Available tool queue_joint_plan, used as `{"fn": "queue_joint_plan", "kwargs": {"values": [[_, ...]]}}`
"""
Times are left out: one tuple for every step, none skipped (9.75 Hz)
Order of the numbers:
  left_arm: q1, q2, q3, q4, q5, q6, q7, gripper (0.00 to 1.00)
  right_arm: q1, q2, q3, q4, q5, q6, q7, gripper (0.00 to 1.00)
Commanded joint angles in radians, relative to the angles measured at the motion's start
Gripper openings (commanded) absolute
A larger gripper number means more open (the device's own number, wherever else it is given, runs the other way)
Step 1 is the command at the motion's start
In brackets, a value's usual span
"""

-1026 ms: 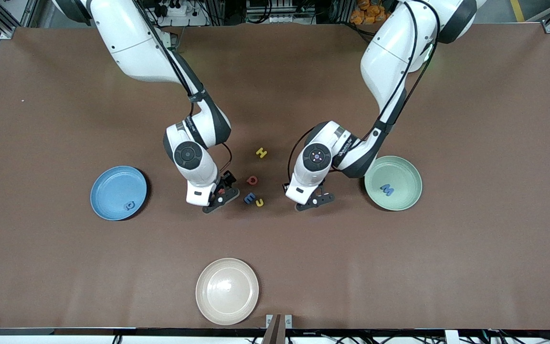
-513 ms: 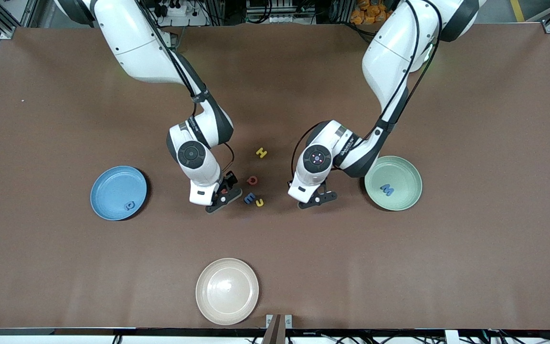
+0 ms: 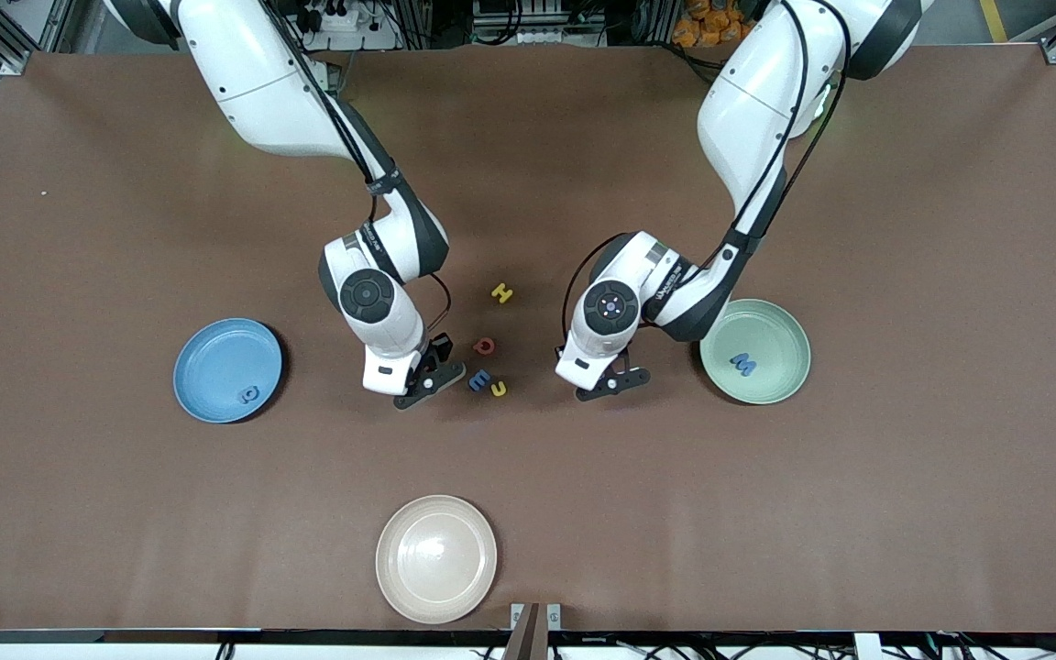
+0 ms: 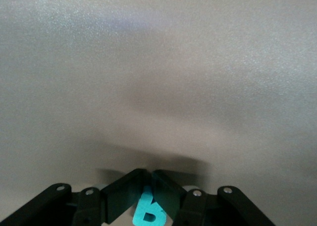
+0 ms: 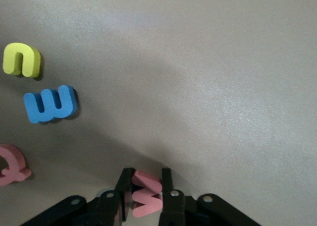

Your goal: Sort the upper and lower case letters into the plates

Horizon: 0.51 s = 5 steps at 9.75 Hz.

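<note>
My right gripper (image 3: 427, 379) is low over the table beside the loose letters and is shut on a red-pink letter w (image 5: 147, 197). My left gripper (image 3: 613, 381) is low over the table between the letters and the mint green plate (image 3: 771, 328) and is shut on a teal letter b (image 4: 148, 210). On the table between the grippers lie a yellow H (image 3: 502, 292), a red Q (image 3: 485, 346), a blue m (image 3: 478, 379) and a small yellow letter (image 3: 498, 390). A blue M (image 3: 744, 364) lies in the mint plate. A dark letter (image 3: 248, 394) lies in the sky blue plate (image 3: 216, 353).
A glossy cream-beige plate (image 3: 436, 559) sits near the front camera's edge of the table. The right wrist view shows the yellow letter (image 5: 22, 60), the blue m (image 5: 49, 104) and the red Q (image 5: 12, 166) close by the right gripper.
Both grippers have shifted slightly toward the left arm's end of the table, each with its letter in it. The letters on the table have not moved.
</note>
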Motion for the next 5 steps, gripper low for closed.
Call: {"fn": "queue_joint_plan", "kwargs": {"values": [[0.001,-0.024,0.003,-0.034,0.018,-0.011,0.01,0.0,-0.005,-0.024,-0.007,-0.004,0.011,-0.009,0.01,0.0],[0.004,-0.024,0.003,-0.034,0.012,-0.011,0.011,0.0,-0.019,-0.04,-0.007,-0.006,0.011,-0.021,0.01,0.0],[0.012,-0.035,0.003,-0.017,0.009,-0.022,0.016,0.0,-0.041,-0.059,-0.009,-0.004,0.011,-0.05,0.012,0.0],[0.03,-0.036,0.0,0.019,0.007,-0.096,0.038,0.0,-0.072,-0.08,-0.009,-0.004,0.011,-0.056,0.01,0.0],[0.045,-0.048,-0.003,0.049,0.006,-0.165,0.057,0.0,-0.098,-0.1,-0.01,-0.004,0.011,-0.063,0.009,0.0]]}}
